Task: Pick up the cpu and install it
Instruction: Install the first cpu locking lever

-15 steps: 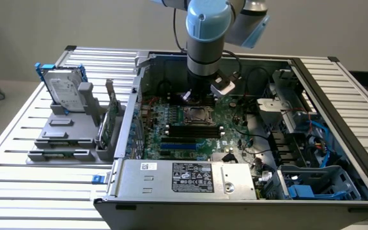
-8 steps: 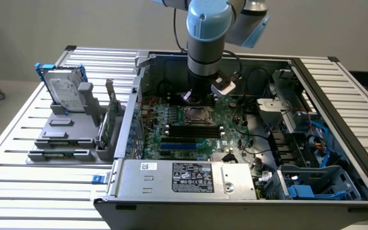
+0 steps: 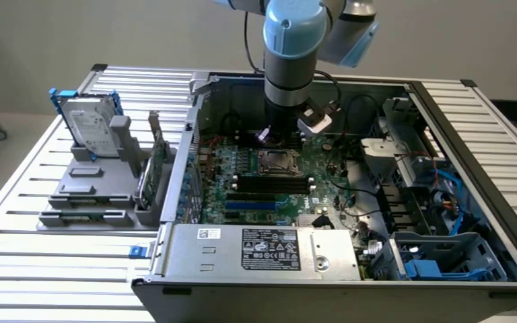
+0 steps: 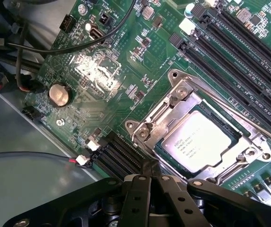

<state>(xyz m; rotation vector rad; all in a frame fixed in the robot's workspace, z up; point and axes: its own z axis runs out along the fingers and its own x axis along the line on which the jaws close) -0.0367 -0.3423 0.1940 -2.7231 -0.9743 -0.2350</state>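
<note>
Inside square metal-framed motherboard socket (image 4: 166,111): small flat square silvery-topped cpu (image 4: 199,142) seated, enclosed by frame. Judged light, stiff, smooth, fragile underneath; best gripped by opposite edges. Black-fingered gripper (image 4: 150,171) fully closed, nothing held, tips just beside socket edge.

Straight-down access to cpu (image 4: 199,142) is free; socket frame (image 4: 173,106) rings it. Gripper (image 4: 152,170), jaws together, sits at frame's corner. RAM slots (image 4: 235,47) alongside, low. Cables (image 3: 353,198) crowd mobo's (image 3: 231,168) edge, ext. view's right. PSU (image 3: 258,250) walls case's (image 3: 330,299) near edge.
</note>
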